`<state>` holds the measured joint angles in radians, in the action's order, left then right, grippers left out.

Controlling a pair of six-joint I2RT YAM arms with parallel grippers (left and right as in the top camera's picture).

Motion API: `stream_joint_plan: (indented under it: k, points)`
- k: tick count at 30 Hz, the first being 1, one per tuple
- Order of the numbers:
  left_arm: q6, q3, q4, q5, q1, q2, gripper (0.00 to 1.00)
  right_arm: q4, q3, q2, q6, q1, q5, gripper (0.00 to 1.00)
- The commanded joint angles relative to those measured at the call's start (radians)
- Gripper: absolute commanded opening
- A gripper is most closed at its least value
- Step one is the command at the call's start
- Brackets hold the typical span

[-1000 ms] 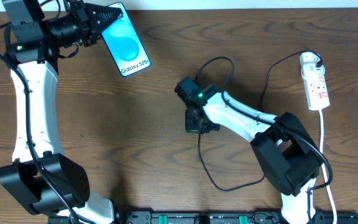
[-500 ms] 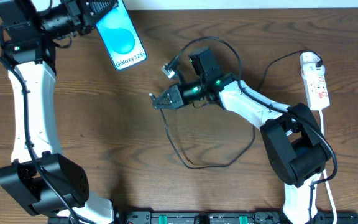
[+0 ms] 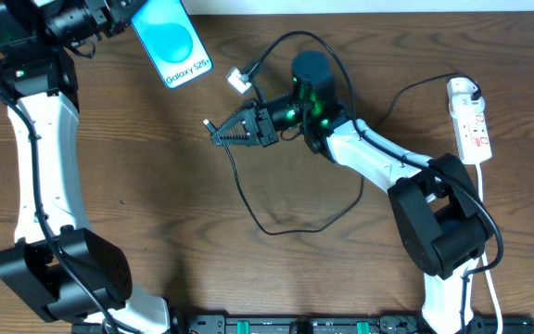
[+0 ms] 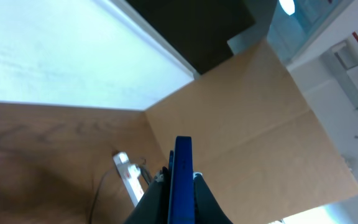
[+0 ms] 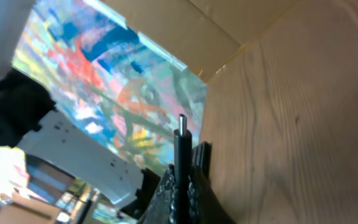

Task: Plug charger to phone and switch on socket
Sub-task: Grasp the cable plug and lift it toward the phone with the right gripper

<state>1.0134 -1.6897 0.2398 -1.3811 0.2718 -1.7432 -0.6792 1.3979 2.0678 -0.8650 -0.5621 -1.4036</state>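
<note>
The phone [image 3: 171, 43], its blue screen facing up and tilted, is held at the table's back left by its top end in my left gripper [image 3: 132, 11], which is shut on it. In the left wrist view the phone [image 4: 183, 177] shows edge-on between the fingers. My right gripper [image 3: 221, 130] points left, shut on the charger [image 3: 209, 123] just behind its plug tip, a short gap right of and below the phone's bottom end. The plug [image 5: 182, 149] stands up between the right fingers. The cable [image 3: 276, 225] loops over the table. The socket [image 3: 469, 121] lies at the far right.
The right gripper's small white wrist camera sits between the phone and the right arm. The right arm's base [image 3: 390, 324] stands at the front right, the left arm's base [image 3: 63, 278] at the front left. The socket's own white lead [image 3: 483, 213] runs toward the front edge.
My right gripper has risen from the table's middle with the charger's plug and swung to point left. The left gripper has carried the phone up and to the left.
</note>
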Motion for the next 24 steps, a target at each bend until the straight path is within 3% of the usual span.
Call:
stream_joint_plan:
  k: [1,11,24]
  points:
    - [0.096,-0.016,0.054,0.046,0.013,0.011,0.07,-0.131,0.01,0.001,-0.236,0.016,-0.013,0.01]
    - [0.129,-0.016,0.106,0.063,0.01,0.011,0.07,-0.539,0.01,0.001,-0.538,0.045,0.04,0.01]
    - [0.117,-0.016,0.094,0.042,-0.036,0.011,0.07,-0.705,0.01,0.001,-0.572,0.045,0.056,0.01]
